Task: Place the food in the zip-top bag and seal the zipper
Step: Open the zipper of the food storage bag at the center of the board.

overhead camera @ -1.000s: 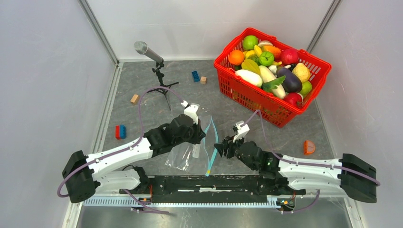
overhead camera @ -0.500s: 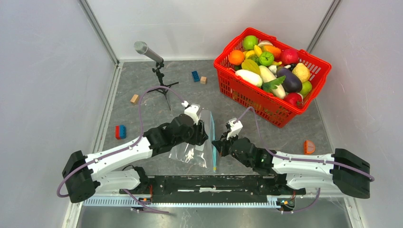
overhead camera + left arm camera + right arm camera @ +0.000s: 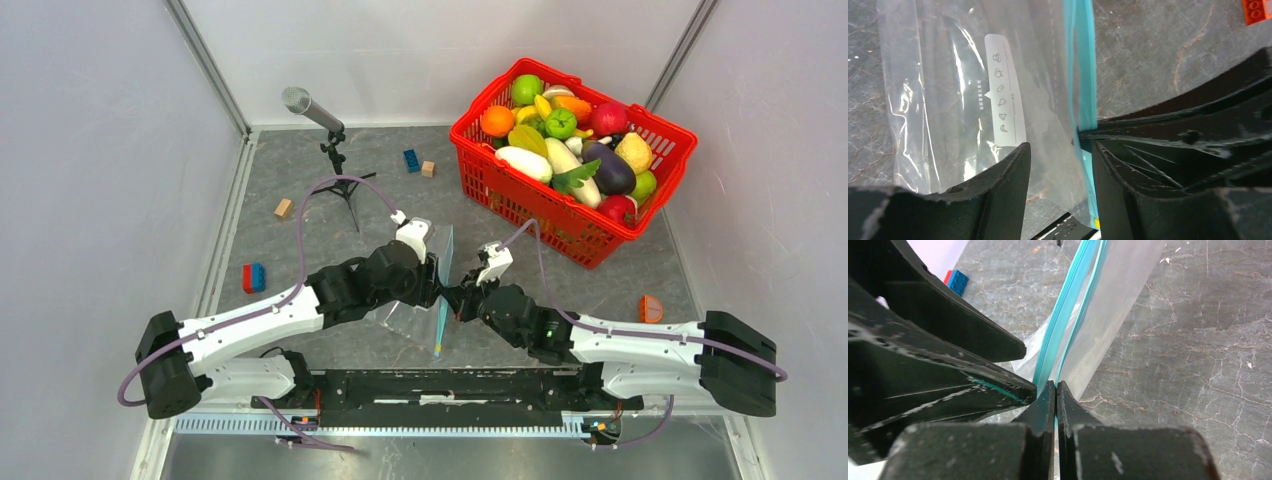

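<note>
Midway between the arms, the right gripper (image 3: 1056,390) is pinched tight on the light blue zipper (image 3: 1068,310) of the upright zip-top bag (image 3: 948,100), the left gripper (image 3: 1060,150) straddles its clear film with jaws part open, and the toy food (image 3: 560,125) lies beyond in the red basket (image 3: 540,200)

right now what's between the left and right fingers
The light blue zipper strip of the clear plastic zip-top bag, pinched by the right fingers; the right wrist view shows it.

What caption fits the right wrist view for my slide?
Right gripper shut on the light blue zipper strip of a clear plastic zip-top bag.
</note>
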Available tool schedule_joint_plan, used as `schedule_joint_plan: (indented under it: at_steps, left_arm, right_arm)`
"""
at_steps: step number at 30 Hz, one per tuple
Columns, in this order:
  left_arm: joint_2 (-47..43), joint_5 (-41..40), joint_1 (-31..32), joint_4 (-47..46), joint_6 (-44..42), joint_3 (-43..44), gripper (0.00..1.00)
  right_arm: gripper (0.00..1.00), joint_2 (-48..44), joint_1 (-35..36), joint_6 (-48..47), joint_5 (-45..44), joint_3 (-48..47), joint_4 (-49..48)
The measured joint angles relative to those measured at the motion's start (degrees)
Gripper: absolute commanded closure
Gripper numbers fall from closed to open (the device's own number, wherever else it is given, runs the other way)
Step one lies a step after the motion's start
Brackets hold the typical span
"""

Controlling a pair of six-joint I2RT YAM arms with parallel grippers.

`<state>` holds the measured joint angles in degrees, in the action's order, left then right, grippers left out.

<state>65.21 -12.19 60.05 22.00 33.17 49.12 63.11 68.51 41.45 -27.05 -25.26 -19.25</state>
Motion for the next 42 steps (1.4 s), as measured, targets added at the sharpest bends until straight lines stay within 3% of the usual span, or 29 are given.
schedule_joint_plan:
  at_steps: [10,16,26,34,42]
  left_arm:
    - [3.32,-4.39,1.16,0.79,0.00,0.04,0.49]
    - [5.81,-5.92,2.91,2.03,-0.02,1.36,0.56]
    - [6.29,-7.87,4.17,2.34,0.02,1.40,0.98]
    - [0.11,-15.93,4.20,6.60,0.04,0.59,0.98]
    - [-0.39,-23.15,4.20,14.38,0.44,8.17,0.98]
  right_arm:
    - [1.00,-1.40,-0.02,0.15,-1.33,0.00,0.66]
    - [1.00,-1.62,0.00,0.33,-3.08,-0.02,1.36]
    - [1.00,-2.62,-0.02,0.70,-5.66,-1.95,3.45]
    - [1.00,-3.52,-1.66,-2.16,-4.66,-2.16,13.11]
    - [1.00,-2.80,-3.39,-3.48,-2.29,-4.44,21.35]
